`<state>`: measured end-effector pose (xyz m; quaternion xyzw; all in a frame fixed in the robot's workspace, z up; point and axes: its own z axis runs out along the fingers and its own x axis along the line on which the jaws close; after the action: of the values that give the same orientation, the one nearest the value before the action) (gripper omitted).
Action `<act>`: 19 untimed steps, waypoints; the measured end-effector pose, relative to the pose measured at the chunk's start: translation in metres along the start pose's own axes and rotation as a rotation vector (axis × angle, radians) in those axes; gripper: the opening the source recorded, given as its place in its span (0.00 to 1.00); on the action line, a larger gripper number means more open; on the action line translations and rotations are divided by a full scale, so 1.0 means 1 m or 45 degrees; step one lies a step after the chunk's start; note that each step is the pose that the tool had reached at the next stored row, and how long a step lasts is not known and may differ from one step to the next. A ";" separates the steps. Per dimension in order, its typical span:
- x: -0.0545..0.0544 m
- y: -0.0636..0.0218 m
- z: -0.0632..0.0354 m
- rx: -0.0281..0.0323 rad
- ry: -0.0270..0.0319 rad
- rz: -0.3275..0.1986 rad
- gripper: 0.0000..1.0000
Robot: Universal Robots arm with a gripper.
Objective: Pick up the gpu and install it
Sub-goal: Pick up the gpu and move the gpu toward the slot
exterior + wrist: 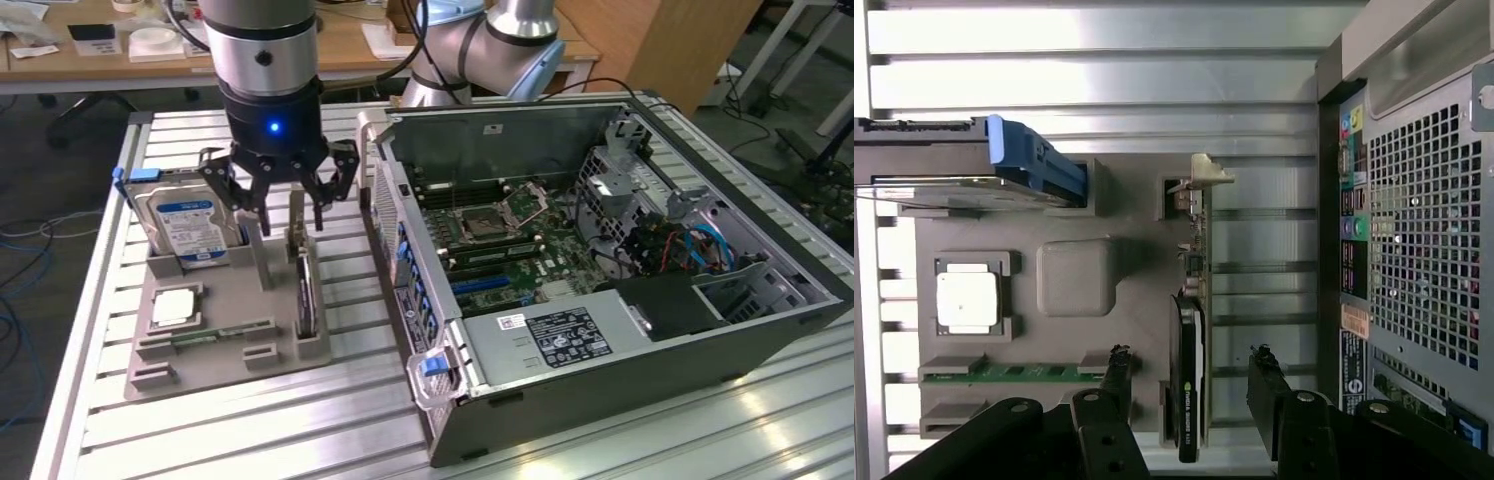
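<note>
In the exterior view, the end effector (pixel 287 205) hangs wide open and empty in the upper left of the frame. It is just above the gpu (pixel 306 290), which stands on edge in a gray holder (pixel 214 345) beside the open computer case (pixel 627 300). In the wrist view, the gpu (pixel 1192 330) sits edge-on between the spread fingers (pixel 1116 375), touching neither.

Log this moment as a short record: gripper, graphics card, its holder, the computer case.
gripper: black gripper open, above the card, a finger on each side
gpu: thin green circuit card with dark heatsink and silver bracket, on edge in tray, not installed
tray: grey slotted holder tray, also holding blue-labelled hard drive, narrow green memory stick
case: open grey computer case, at the exterior view's right of the tray
</note>
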<state>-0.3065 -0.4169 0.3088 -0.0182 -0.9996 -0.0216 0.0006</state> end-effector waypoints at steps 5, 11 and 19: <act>0.000 0.0000 0.0012 -0.0001 -0.0002 0.000 0.59; 0.000 -0.0037 0.0042 -0.0003 -0.0005 -0.003 0.59; -0.001 -0.0076 0.0180 0.0001 0.0018 -0.044 0.59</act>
<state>-0.3059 -0.4237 0.2905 -0.0009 -0.9998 -0.0216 0.0010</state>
